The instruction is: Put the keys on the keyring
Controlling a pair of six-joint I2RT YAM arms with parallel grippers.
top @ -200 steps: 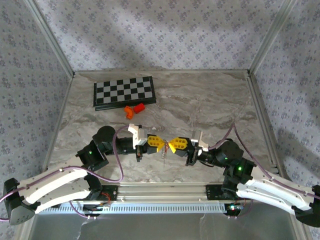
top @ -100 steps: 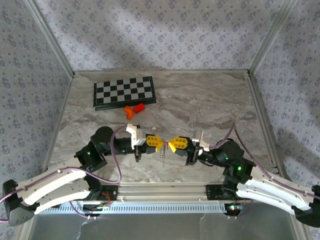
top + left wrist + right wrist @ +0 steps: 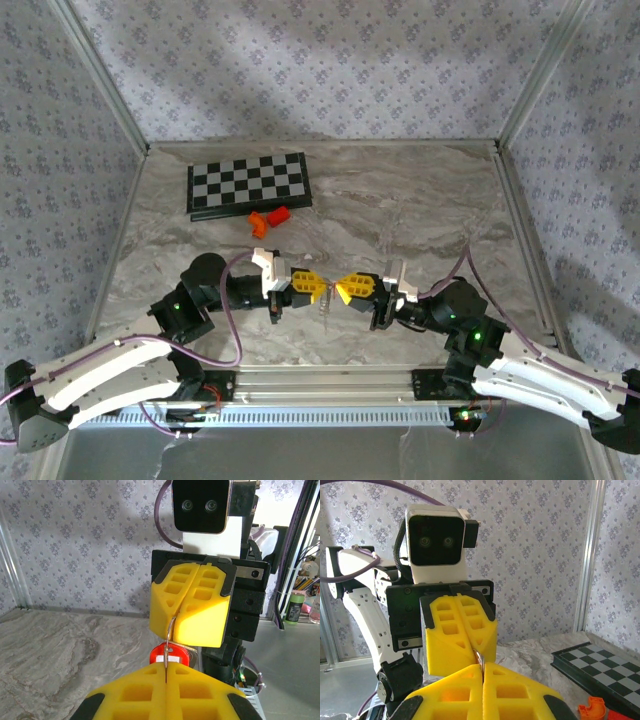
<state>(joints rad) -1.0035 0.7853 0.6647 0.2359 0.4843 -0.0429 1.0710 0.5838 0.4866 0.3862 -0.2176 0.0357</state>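
Well above the table near its front, my two grippers meet tip to tip. The keyring's thin silver wire ring bridges them. My left gripper is shut on its lower part, seen edge-on. My right gripper is shut on its upper part. The red tag hangs behind the left fingertips, with a silver sliver beside it that may be a key. In the right wrist view the ring shows between the right gripper and left gripper. In the top view, left gripper and right gripper face each other.
A folded chessboard lies at the back left, with an orange block and a red one in front of it. The board and a block also appear low right in the right wrist view. Patterned walls and metal posts close in the marble table.
The two grippers have hardly moved. Both stay shut on the ring.
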